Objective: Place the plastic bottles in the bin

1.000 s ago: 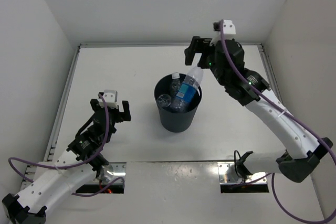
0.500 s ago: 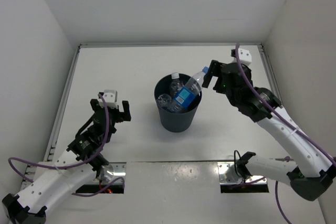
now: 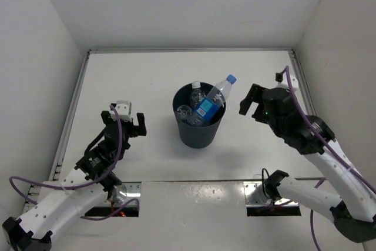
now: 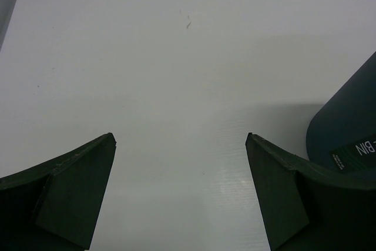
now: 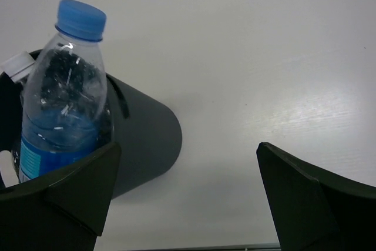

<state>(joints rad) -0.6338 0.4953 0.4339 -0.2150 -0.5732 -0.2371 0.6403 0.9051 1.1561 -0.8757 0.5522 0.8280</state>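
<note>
Right gripper (image 3: 246,101) farther back, splayed empty; clear blue-capped bottle (image 3: 211,101) in round bin (image 3: 200,134).

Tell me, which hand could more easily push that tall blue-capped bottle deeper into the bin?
Probably the right hand: open, it hangs close to the tall bottle, which leans over the bin rim toward that side. The left hand, also open, sits farther off across the bin.
</note>
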